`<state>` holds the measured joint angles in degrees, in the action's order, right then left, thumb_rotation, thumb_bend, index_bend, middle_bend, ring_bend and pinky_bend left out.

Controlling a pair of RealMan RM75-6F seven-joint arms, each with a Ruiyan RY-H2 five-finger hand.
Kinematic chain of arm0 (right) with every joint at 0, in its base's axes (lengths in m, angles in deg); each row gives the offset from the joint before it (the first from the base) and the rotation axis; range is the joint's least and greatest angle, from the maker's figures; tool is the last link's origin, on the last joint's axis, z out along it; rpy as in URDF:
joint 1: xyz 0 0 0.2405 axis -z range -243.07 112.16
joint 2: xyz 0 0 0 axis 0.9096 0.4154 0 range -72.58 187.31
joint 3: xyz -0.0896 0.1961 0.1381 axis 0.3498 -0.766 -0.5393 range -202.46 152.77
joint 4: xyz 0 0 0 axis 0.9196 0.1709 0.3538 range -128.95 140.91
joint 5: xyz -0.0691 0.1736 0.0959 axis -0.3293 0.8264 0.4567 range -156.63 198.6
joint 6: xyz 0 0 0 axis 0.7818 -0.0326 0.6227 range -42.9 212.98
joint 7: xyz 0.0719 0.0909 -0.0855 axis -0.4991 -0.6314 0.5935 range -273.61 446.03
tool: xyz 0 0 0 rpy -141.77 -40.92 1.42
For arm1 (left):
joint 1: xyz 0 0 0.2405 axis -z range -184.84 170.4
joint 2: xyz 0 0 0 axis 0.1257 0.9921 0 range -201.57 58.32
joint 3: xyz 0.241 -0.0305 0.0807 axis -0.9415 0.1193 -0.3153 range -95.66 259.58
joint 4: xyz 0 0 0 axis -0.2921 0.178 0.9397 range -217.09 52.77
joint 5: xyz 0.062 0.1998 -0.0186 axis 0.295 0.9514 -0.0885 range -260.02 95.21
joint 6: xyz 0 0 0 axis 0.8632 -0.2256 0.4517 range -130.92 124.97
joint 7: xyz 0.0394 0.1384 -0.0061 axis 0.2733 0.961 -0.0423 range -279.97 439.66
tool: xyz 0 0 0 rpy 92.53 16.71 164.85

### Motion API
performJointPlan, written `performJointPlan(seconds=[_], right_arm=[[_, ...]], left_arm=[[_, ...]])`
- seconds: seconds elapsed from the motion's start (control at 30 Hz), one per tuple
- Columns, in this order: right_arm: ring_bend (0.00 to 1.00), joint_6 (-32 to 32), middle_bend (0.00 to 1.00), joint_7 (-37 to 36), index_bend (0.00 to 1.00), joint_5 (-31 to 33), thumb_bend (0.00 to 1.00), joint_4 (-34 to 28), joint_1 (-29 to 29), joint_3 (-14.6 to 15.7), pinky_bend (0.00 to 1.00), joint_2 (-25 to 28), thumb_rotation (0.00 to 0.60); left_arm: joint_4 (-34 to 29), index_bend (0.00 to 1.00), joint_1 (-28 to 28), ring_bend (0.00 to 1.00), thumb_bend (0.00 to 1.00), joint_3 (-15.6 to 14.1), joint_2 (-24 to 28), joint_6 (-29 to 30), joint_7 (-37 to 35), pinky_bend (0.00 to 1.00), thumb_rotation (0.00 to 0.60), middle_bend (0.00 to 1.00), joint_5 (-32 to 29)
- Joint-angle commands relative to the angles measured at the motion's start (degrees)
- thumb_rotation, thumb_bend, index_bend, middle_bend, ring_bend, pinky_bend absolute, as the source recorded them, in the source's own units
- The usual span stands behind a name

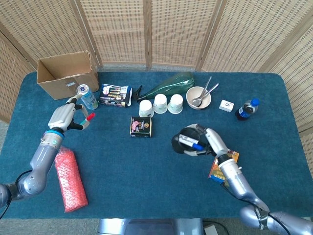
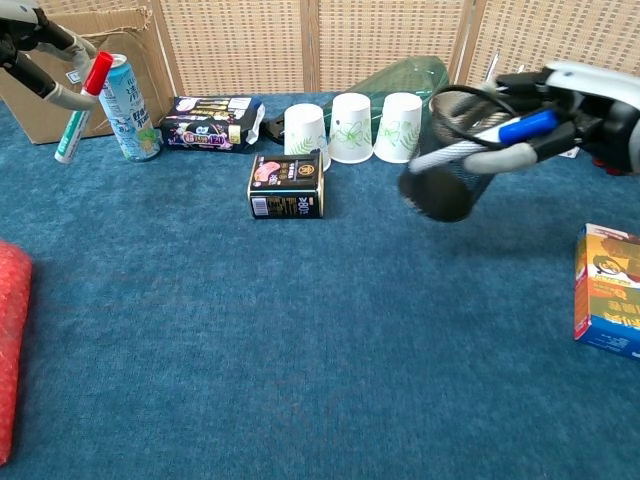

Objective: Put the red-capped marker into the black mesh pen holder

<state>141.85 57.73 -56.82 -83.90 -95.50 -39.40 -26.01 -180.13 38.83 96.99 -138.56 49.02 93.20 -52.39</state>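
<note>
Right hand [image 2: 560,115] holds pen holder [image 2: 450,160] apparently aloft; left hand [image 1: 66,116] grips marker [image 2: 82,108].

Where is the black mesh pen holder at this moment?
The black mesh pen holder is held tilted by the right hand, right of centre in the chest view, in front of the white paper cups and right of the small dark box.

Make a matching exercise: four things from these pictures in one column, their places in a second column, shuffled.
Things:
1. red-capped marker
2. black mesh pen holder
3. spoons
4. red bubble-wrap pack

Places:
A. in the bowl
B. held by the right hand, off the table
C. flat on the cloth beside the left arm
D. held by the left hand

Pairs: 1-D, 2-B, 3-A, 4-C
</note>
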Motion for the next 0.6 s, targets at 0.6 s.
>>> performJointPlan(seconds=[0.6], right_arm=[[0.43, -0.6, 0.47, 16.3, 0.36, 1.5, 0.13, -6.4, -4.6, 3.4, 0.35, -9.1, 0.600]], left_arm=[[-0.8, 0.59, 0.3, 0.03, 0.38, 0.4, 0.5, -1.3, -2.7, 0.29, 0.600, 0.03, 1.0]])
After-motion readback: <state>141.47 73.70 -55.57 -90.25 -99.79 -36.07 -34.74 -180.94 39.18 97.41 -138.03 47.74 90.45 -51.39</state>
